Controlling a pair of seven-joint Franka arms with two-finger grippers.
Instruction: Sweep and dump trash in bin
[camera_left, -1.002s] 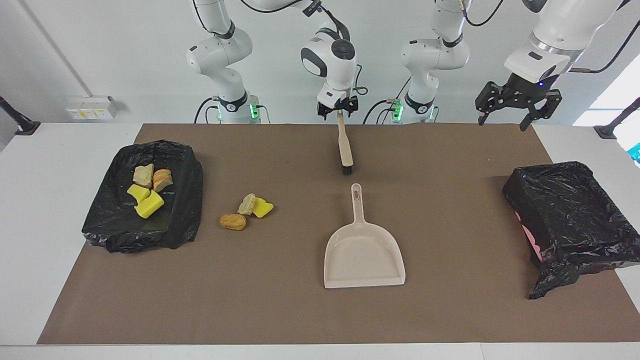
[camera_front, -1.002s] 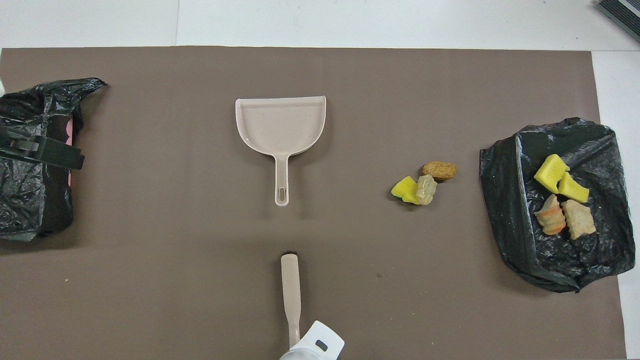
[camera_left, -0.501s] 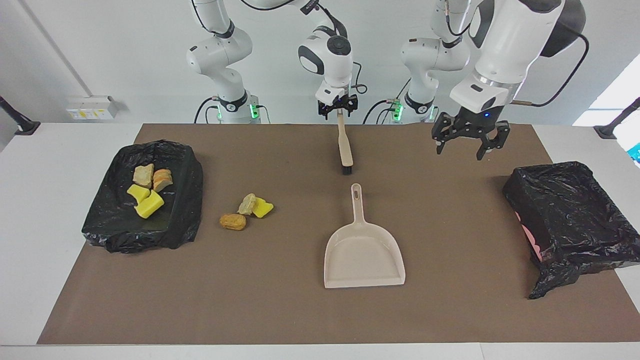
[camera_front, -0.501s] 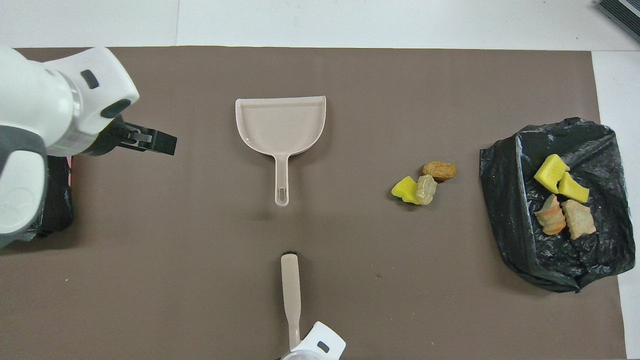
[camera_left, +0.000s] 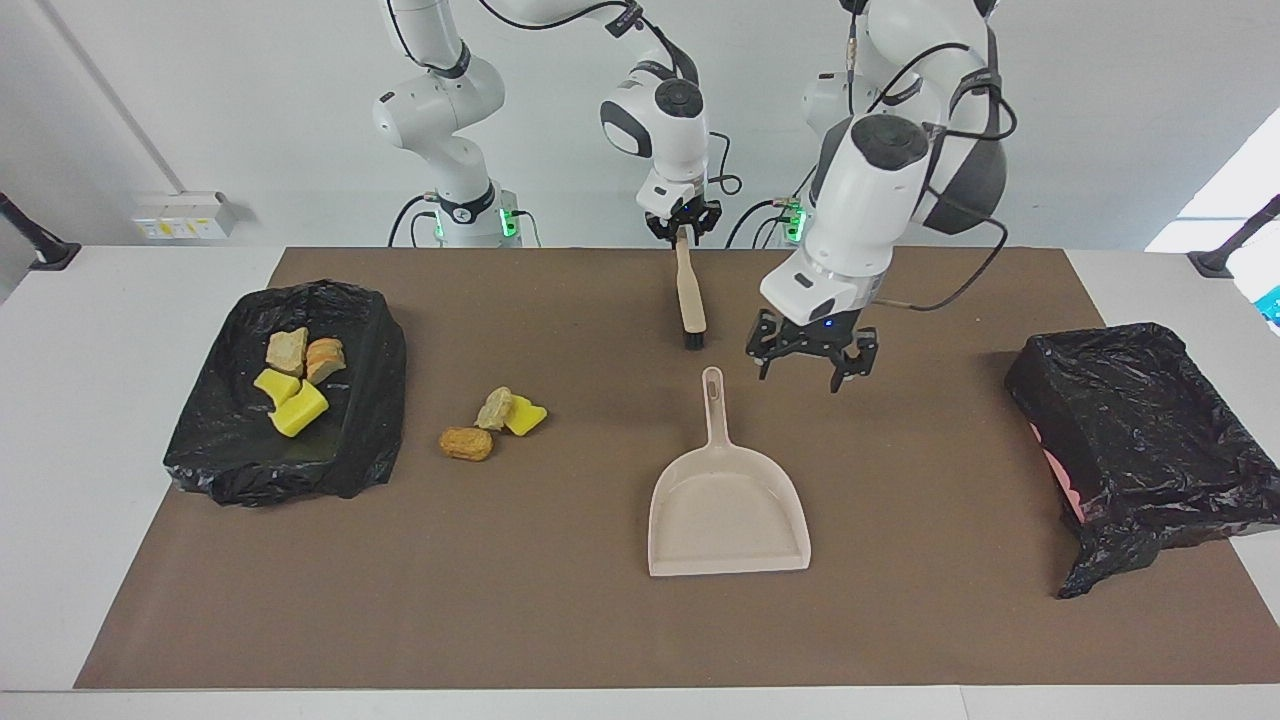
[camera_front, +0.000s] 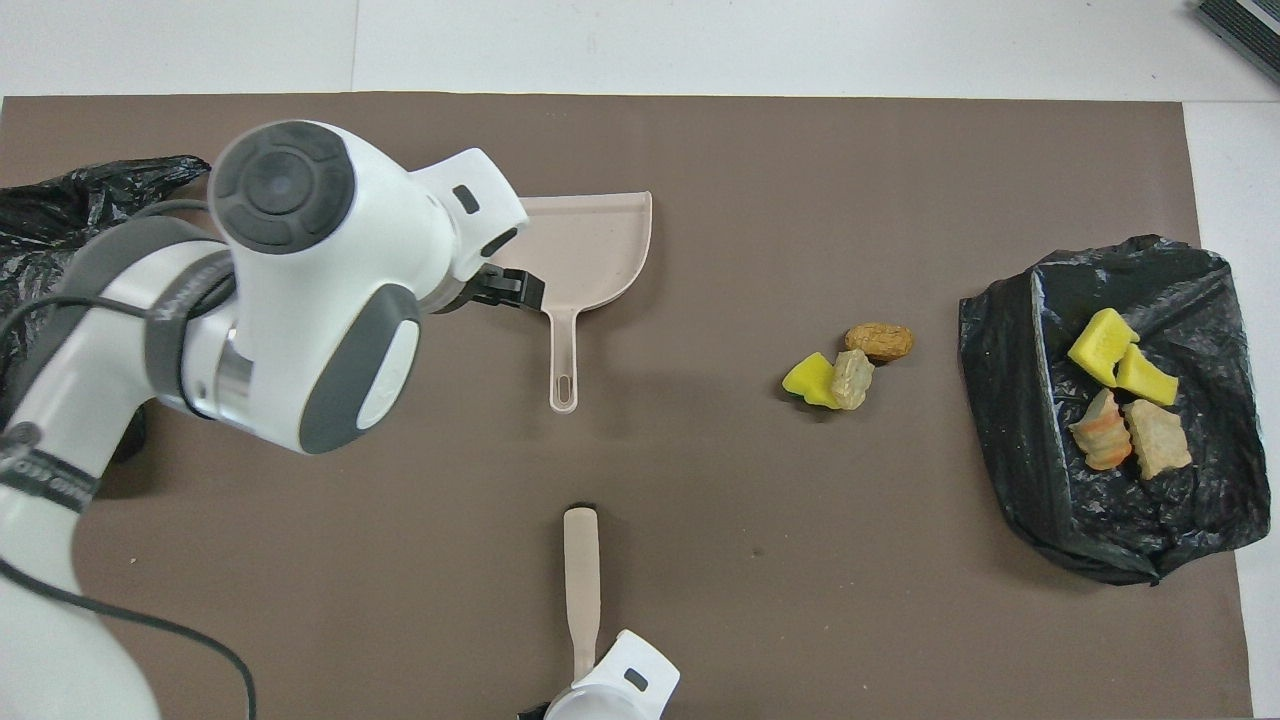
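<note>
Facing view shows three loose trash lumps (camera_left: 494, 422) that look light, crumbly; brush (camera_left: 688, 292) suits them; right gripper (camera_left: 684, 222) fingers are closing on its thin handle; left gripper (camera_left: 812, 364) fingers spread over the worktop (camera_left: 900, 620).

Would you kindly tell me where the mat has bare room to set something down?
Bare mat lies between the dustpan and the empty black-lined bin, and along the edge farthest from the robots. It is crowded near the loose trash beside the filled bin.
</note>
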